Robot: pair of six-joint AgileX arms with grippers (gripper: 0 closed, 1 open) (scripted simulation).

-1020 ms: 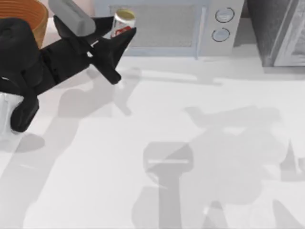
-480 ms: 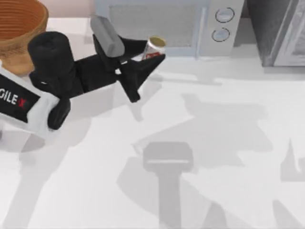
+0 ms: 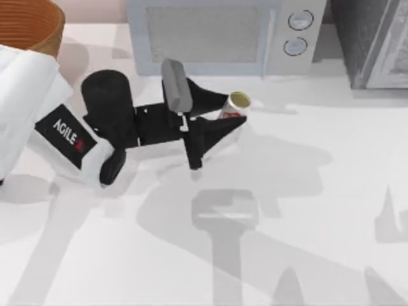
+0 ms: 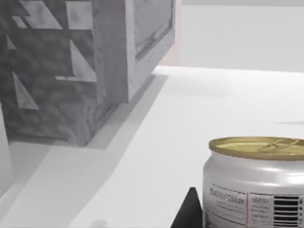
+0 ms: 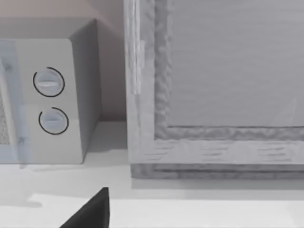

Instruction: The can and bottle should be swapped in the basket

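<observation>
A pale grey microwave (image 3: 217, 38) stands beside a grey stone-textured cabinet (image 3: 376, 41) on the white table (image 3: 306, 255).

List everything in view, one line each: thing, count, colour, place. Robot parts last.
can: one, white and red label, dull gold top, between the left pincer's fingers, in front of the microwave.
basket: one, orange-brown wicker, top view's far left corner.
microwave: one, pale grey with two round dials, far edge, middle.
cabinet: one, grey mottled, far right corner.
table: one, white, underneath everything.
left pincer: one, black, shut on the can, centre-left.
right pincer: one black tip seen in its wrist view, facing microwave and cabinet.
</observation>
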